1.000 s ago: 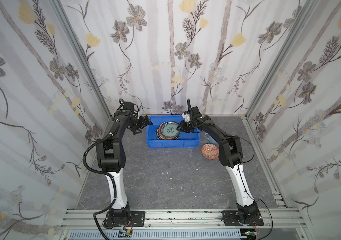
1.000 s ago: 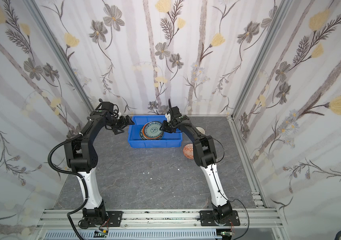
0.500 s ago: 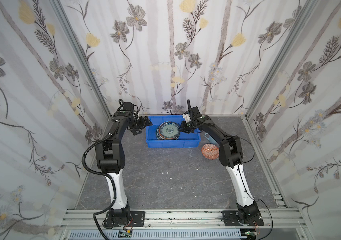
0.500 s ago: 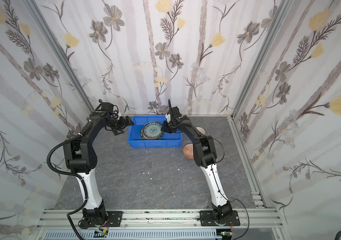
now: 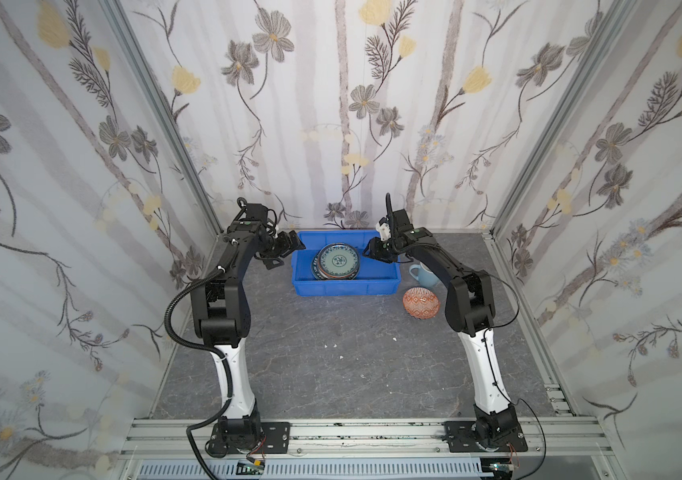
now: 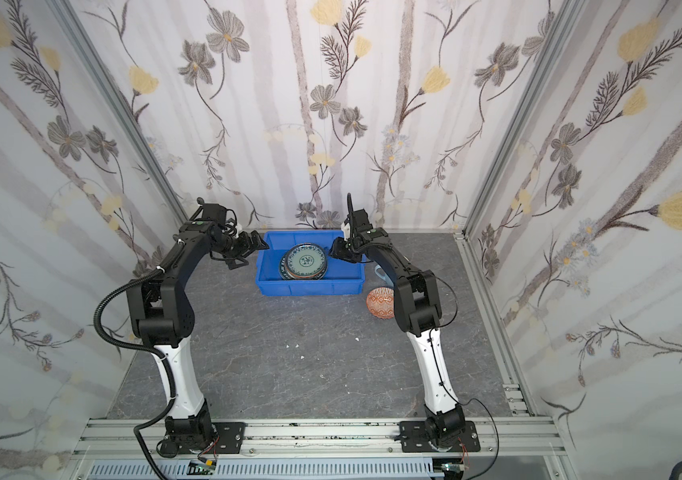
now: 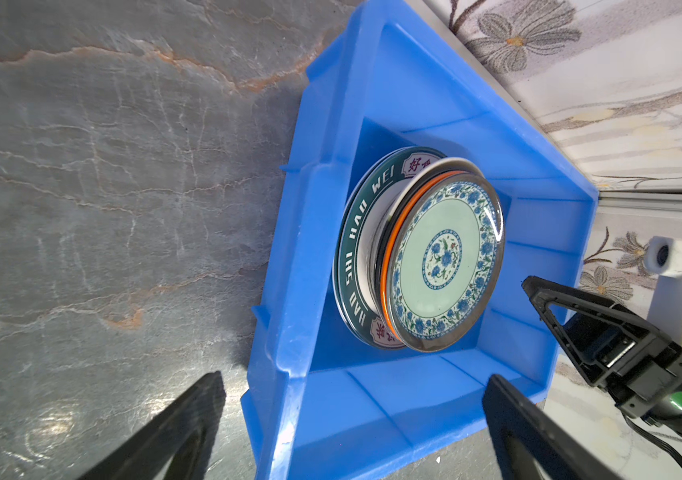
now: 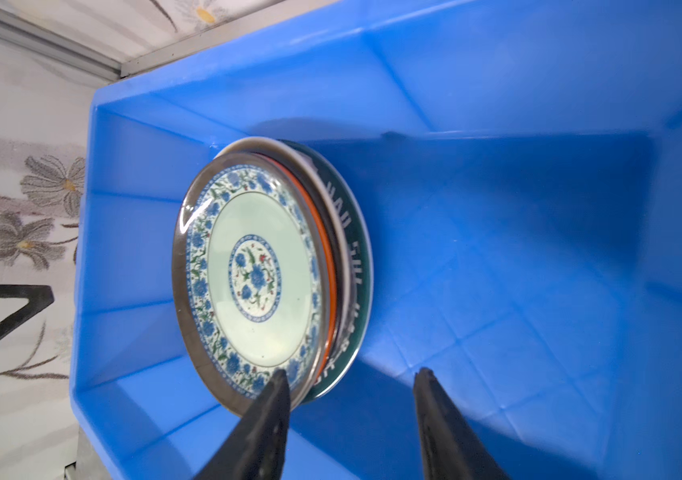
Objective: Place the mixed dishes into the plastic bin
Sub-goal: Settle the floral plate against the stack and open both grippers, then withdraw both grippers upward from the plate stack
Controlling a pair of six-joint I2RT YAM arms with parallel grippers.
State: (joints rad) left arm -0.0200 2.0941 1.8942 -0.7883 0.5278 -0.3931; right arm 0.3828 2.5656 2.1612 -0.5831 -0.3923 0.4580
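The blue plastic bin point(image 5: 345, 287) point(image 6: 310, 286) stands at the back of the table. A stack of plates lies in its left half, with the teal patterned plate point(image 5: 338, 261) point(image 6: 305, 262) point(image 7: 443, 262) point(image 8: 256, 282) on top. Under it show an orange rim and a dark green lettered plate. My right gripper point(image 5: 368, 253) point(image 8: 352, 371) hangs open over the bin at the stack's right edge. One finger overlaps the teal plate's rim; nothing is gripped. My left gripper point(image 5: 289, 245) point(image 7: 356, 376) is open, straddling the bin's left rim. The pale blue mug point(image 5: 422, 274) and orange-patterned bowl point(image 5: 421, 302) point(image 6: 380, 302) sit right of the bin.
The bin sits close to the flowered back wall. Both forearms reach in over its ends, and the right arm partly hides the mug. The right half of the bin's floor point(image 8: 539, 249) is bare. Grey stone-look tabletop point(image 5: 331, 353) stretches in front.
The right gripper's jaws have spread apart from the teal plate's rim, and the plate now lies flat on the stack. The left arm has stayed where it was.
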